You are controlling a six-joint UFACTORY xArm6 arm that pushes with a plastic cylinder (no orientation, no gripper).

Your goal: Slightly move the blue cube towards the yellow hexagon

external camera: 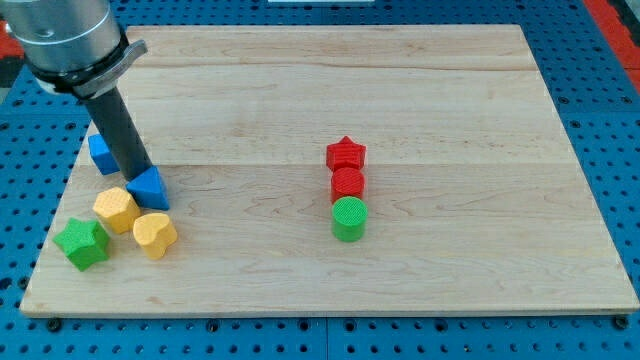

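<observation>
Nearest the view's bottom we record a green star block at the board's lower left, with a yellow heart-shaped block just to its right and the yellow hexagon just above and between them. We carry no pincer, so there are no jaws to report as apart or together; our arm ends in a dark rod, and my tip stands at the upper left edge of a blue block, apparently touching it. That block sits just beside the yellow hexagon, up and to the view's right of it. A second blue block, which we take to be the blue cube, lies behind the rod toward the view's left, partly hidden; its shape cannot be confirmed. Well apart, near the board's middle, a red star, a red cylinder and a green cylinder stand in a close column. In our judgement the cube is light, rigid and not fragile, and will slide readily on the smooth wooden board. It cannot be gripped; contact should be square on its upper face, centred, or it may rotate or skid past.
</observation>
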